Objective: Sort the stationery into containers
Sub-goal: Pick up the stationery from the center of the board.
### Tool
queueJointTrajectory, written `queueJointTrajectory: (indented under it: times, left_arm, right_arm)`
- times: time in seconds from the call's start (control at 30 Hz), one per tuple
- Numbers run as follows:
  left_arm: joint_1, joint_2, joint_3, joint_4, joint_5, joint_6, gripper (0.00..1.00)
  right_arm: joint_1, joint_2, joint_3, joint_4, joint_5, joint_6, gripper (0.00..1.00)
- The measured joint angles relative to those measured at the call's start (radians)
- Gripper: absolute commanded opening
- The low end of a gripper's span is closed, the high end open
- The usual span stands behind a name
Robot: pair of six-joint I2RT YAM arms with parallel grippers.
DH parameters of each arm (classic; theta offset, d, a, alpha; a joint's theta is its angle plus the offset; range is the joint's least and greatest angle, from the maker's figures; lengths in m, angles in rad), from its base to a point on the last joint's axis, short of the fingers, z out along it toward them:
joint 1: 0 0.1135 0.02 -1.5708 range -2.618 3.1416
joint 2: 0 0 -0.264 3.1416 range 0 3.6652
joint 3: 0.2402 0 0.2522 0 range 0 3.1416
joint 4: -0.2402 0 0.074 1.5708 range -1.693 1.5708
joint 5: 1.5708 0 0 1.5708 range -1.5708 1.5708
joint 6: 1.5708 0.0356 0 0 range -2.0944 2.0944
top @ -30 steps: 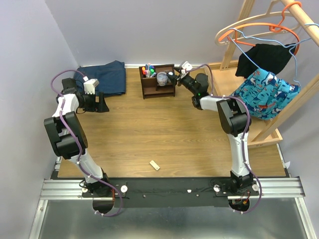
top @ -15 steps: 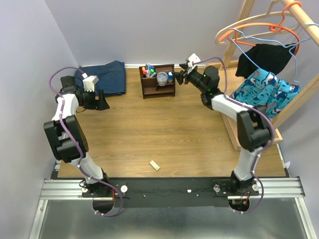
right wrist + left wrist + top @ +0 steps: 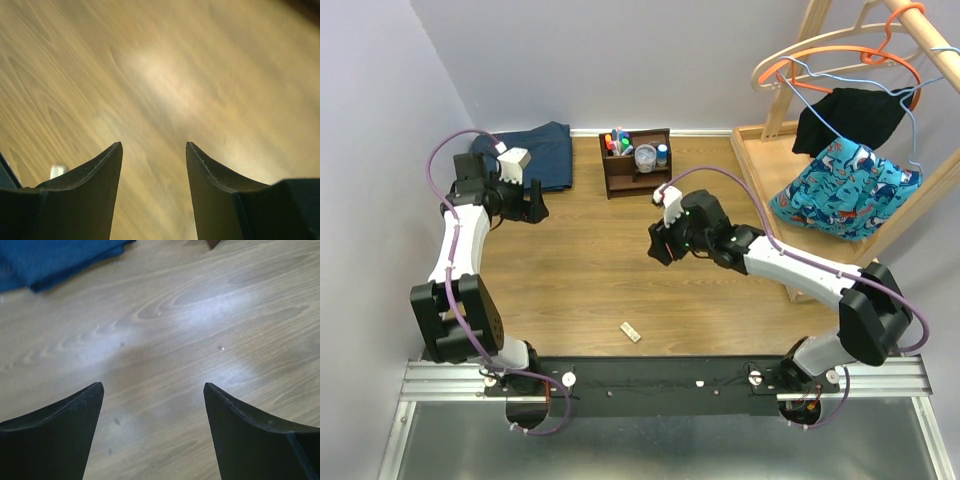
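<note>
The block [image 3: 631, 331] lies alone on the table [image 3: 570, 270], close to the front edge and the black rail [image 3: 650, 375], with bare wood all round it. In the right wrist view only its top [image 3: 58, 170] peeps out beside one finger [image 3: 85, 195]; the rest is hidden, and that whole view is blurred.

The organiser [image 3: 638, 165] stands at the back edge against the wall [image 3: 620, 60]. Markers [image 3: 615, 140] stand in its taller part, and the tub [image 3: 645, 156] and cylinder [image 3: 662, 153] sit side by side in the lower part. The caps' colours include orange, green and blue.

The right gripper [image 3: 658, 246] hangs over mid-table, between organiser and block and apart from both, its jaws parted with nothing in them [image 3: 152, 145]. The left gripper [image 3: 531, 205] is at the back left, near the cloth [image 3: 535, 155], with its jaws spread wide over bare wood [image 3: 152, 385]; the cloth [image 3: 55, 260] is cut off at that view's top. A rack [image 3: 840, 150] crowds the table's right side.
</note>
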Motion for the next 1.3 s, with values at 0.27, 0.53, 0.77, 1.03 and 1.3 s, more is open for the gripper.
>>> queueJointTrajectory:
  times: [0.27, 0.53, 0.77, 1.03, 1.3]
  left_arm:
    - [0.0, -0.146, -0.14, 0.002, -0.177, -0.089, 0.9]
    - [0.0, -0.292, -0.179, -0.002, -0.278, -0.136, 0.91]
    - [0.007, -0.341, -0.185, -0.002, -0.307, -0.142, 0.91]
    - [0.012, -0.397, -0.252, 0.0, -0.31, -0.157, 0.91]
    - [0.02, -0.48, -0.298, 0.001, -0.31, -0.16, 0.92]
  right_arm:
    - [0.216, -0.013, -0.111, -0.096, 0.08, 0.141, 0.56]
    - [0.353, -0.018, -0.154, -0.133, 0.074, 0.248, 0.51]
    - [0.423, 0.049, -0.149, -0.135, 0.094, 0.311, 0.51]
    - [0.531, 0.171, -0.078, -0.15, 0.191, 0.402, 0.51]
    - [0.529, 0.219, -0.052, -0.184, 0.289, 0.438, 0.5]
